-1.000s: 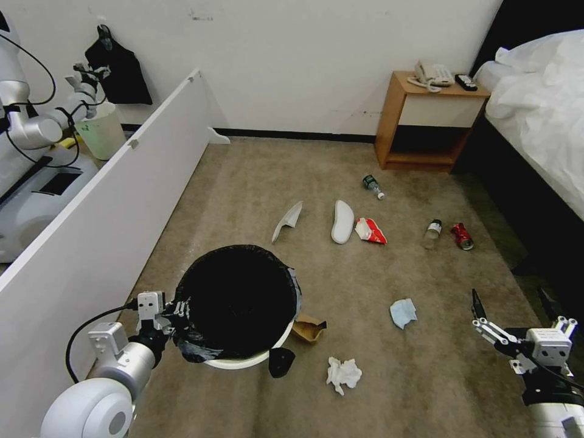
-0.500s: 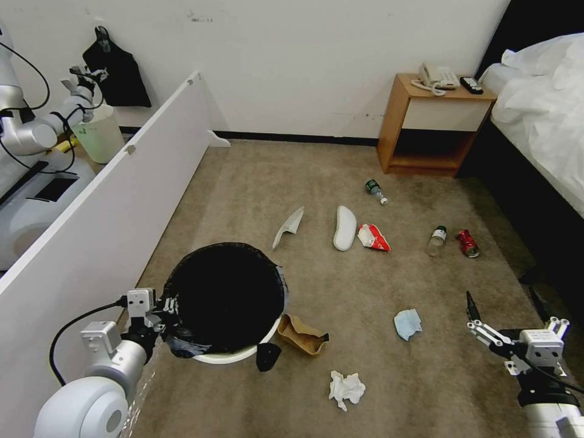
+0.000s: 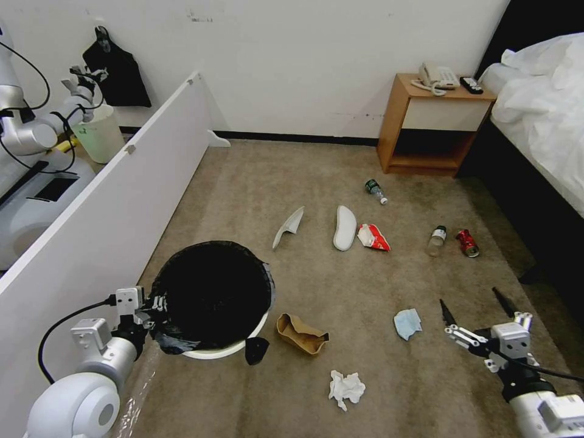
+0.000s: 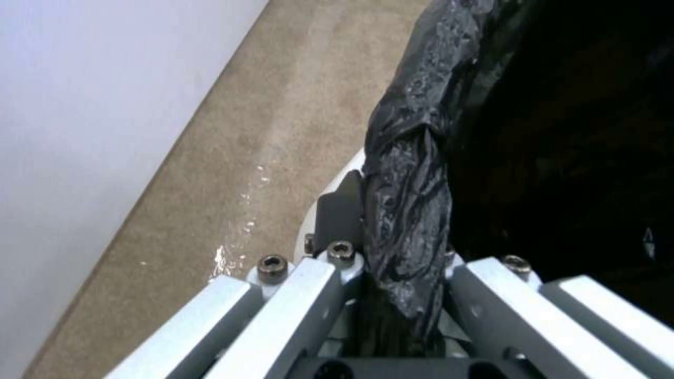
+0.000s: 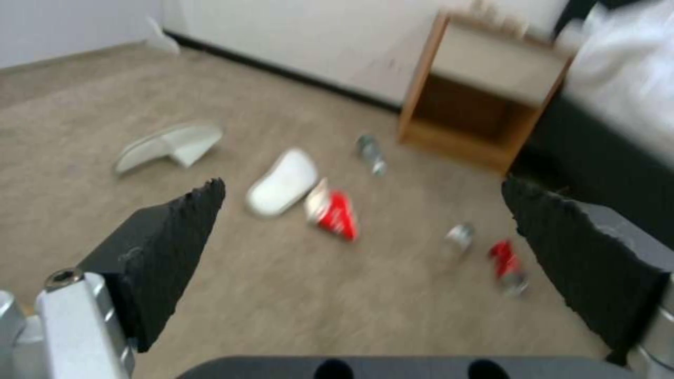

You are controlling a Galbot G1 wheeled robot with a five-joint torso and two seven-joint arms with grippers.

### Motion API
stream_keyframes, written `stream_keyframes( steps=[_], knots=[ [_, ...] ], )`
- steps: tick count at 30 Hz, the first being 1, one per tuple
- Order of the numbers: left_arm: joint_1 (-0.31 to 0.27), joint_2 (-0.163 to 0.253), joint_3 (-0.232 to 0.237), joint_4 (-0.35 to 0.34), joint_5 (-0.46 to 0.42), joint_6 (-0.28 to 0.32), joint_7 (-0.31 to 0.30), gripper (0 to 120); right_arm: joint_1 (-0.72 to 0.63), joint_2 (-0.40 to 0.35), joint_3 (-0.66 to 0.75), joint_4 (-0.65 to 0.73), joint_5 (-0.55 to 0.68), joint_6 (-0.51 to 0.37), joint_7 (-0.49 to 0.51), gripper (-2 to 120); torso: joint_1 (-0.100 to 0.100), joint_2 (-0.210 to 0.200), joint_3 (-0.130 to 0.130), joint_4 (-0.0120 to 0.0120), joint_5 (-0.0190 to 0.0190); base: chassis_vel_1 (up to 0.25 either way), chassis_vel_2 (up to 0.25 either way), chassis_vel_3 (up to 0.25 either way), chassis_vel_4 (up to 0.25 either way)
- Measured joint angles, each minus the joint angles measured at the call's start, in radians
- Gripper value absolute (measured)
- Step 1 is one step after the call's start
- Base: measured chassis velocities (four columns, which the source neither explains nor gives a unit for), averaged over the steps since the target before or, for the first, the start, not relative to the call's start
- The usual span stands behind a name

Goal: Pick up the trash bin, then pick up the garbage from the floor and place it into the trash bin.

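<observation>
The left pincer (image 3: 159, 306) is closed on the left rim of the trash bin (image 3: 210, 295), with the folded black bag (image 4: 410, 173) pinched between its fingers. The bin is at the near left of the floor (image 3: 243, 182), close to the white board (image 3: 91, 225).

The right pincer (image 3: 477, 307) is wide open and holds nothing; it hangs over the carpet at the near right, just beside the light-blue wad (image 3: 407, 323).

The other garbage lies on the floor: a cardboard scrap (image 3: 301, 333) just right of the bin, a crumpled tissue (image 3: 346, 387) nearer, two white slippers (image 3: 344, 227) and a red-white wrapper (image 3: 372, 237) farther in the middle, a red can (image 3: 467, 243) and small bottles (image 3: 435, 239) to the far right.

I judge the bin to be light and stiff, but the bag is slippery, so the grip must include the hard rim. The wad and tissue seem soft and light: pinch them in the middle. The can may roll, so it is better taken across its body.
</observation>
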Motion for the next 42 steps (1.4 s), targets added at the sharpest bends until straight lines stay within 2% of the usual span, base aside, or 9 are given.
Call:
stream_keyframes(
  steps=[4, 8, 16, 22, 24, 27, 29, 34, 42],
  knots=[
    [-0.027, 0.006, 0.005, 0.049, -0.002, -0.018, 0.019, 2, 0.008, -0.149, -0.094, -0.02, 0.186, -0.086, 0.132, 100, 0.0, 0.0, 0.0, 0.0002, -0.0004, 0.0, 0.0, 0.0, 0.0],
    [-0.044, 0.027, 0.002, 0.074, -0.04, -0.022, 0.04, 2, 0.023, -0.233, -0.169, -0.051, 0.328, -0.136, 0.245, 100, 0.0, 0.0, 0.0, 0.0, -0.0001, 0.0, 0.0, 0.0, 0.0],
    [-0.058, 0.048, -0.009, 0.119, -0.065, -0.039, 0.066, 2, 0.078, -0.323, -0.285, -0.125, 0.54, -0.181, 0.391, 100, 0.0, 0.0, 0.0, 0.0, -0.0002, 0.0, 0.0, 0.0, 0.0],
    [-0.055, 0.015, -0.004, 0.129, -0.039, -0.048, 0.069, 2, 0.12, -0.403, -0.366, -0.161, 0.677, -0.241, 0.508, 100, 0.0, 0.0, 0.0, 0.0, -0.0004, 0.0, 0.0, 0.0, 0.0],
    [-0.056, -0.017, 0.006, 0.131, -0.017, -0.048, 0.068, 2, 0.136, -0.442, -0.397, -0.162, 0.749, -0.304, 0.59, 100, 0.0, 0.0, 0.0, 0.0, -0.0002, 0.0, 0.0, 0.0, 0.0],
    [-0.056, -0.023, 0.008, 0.133, -0.009, -0.048, 0.068, 2, 0.138, -0.45, -0.401, -0.163, 0.758, -0.316, 0.601, 100, 0.0, 0.0, 0.0, -0.0001, -0.0003, 0.0, 0.0, 0.0, 0.0],
    [-0.052, -0.053, 0.009, 0.138, 0.018, -0.048, 0.069, 2, 0.161, -0.497, -0.421, -0.177, 0.811, -0.388, 0.646, 100, 0.0, 0.0, 0.0, -0.0002, -0.0002, 0.0, 0.0, 0.0, 0.0],
    [-0.04, -0.072, -0.002, 0.139, 0.041, -0.05, 0.073, 2, 0.24, -0.536, -0.488, -0.205, 0.878, -0.449, 0.673, 100, 0.0, 0.0, 0.0, 0.0001, -0.0001, 0.0, 0.0, 0.0, 0.0],
    [-0.025, -0.102, -0.019, 0.14, 0.062, -0.057, 0.082, 2, 0.44, -0.489, -0.697, -0.27, 0.977, -0.557, 0.71, 100, 0.0, 0.0, 0.0, 0.0001, 0.0, 0.0, 0.0, 0.0, 0.0]
  ],
)
